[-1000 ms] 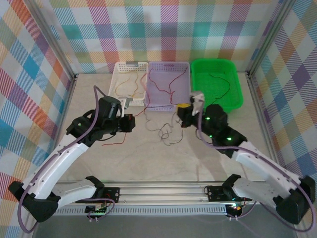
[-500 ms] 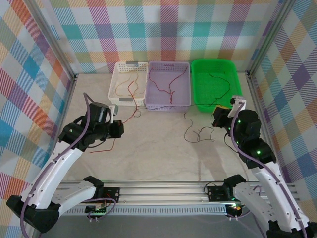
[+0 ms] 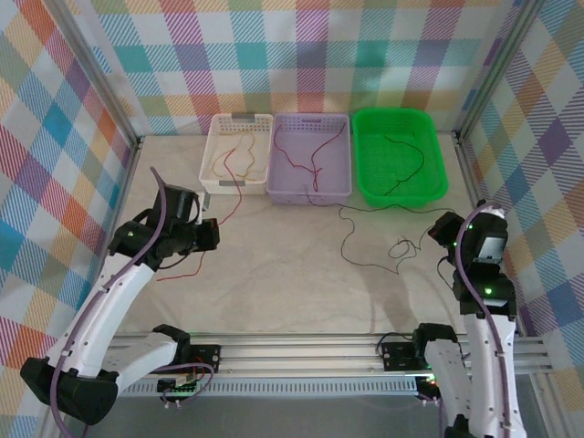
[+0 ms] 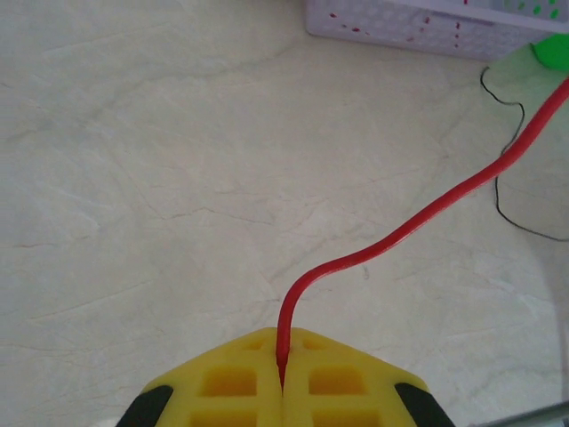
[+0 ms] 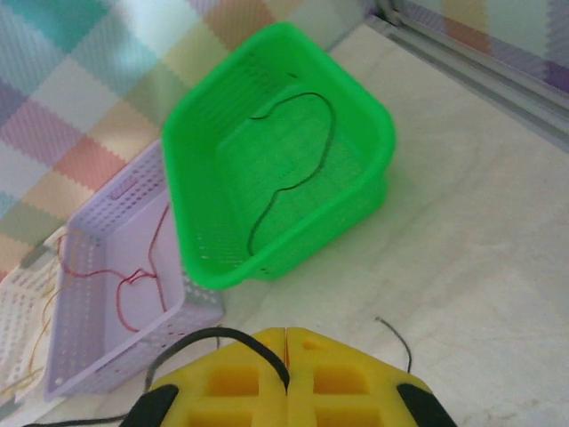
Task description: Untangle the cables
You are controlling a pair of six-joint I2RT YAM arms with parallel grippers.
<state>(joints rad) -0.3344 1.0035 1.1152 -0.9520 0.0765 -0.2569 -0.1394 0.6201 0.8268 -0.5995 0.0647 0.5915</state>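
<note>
Moved since a second ago: both arms, drawn apart from the middle of the tabletop (image 3: 274, 292) toward its two sides. The knot that lay between them in front of the lilac basket (image 3: 311, 160) is gone. Red and black strands now lie apart.

Item 1, red cable (image 4: 400, 233): pinched between the shut fingers of the left end effector (image 4: 283, 345). It rises from the grip, then sweeps up and right toward the baskets.

Item 2, black cable (image 5: 218, 331): pinched between the shut fingers of the right end effector (image 5: 286, 342). The rest trails leftward over the tabletop in loose curls, right of centre.

Item 3, sorted stock: yellow-orange cables in the white basket (image 3: 235, 155), red in the lilac basket, black in the green basket (image 3: 399, 155).

Meaning for the task: this pair looks separated. Each strand probably still has to go into a basket.

Item 4, left arm: reaches up from its base with a bent elbow, wrist turned toward centre, end effector raised over the left of the tabletop.

Item 5, right arm: folded nearly upright by the right wall, end effector facing the green basket, apparently raised.
</note>
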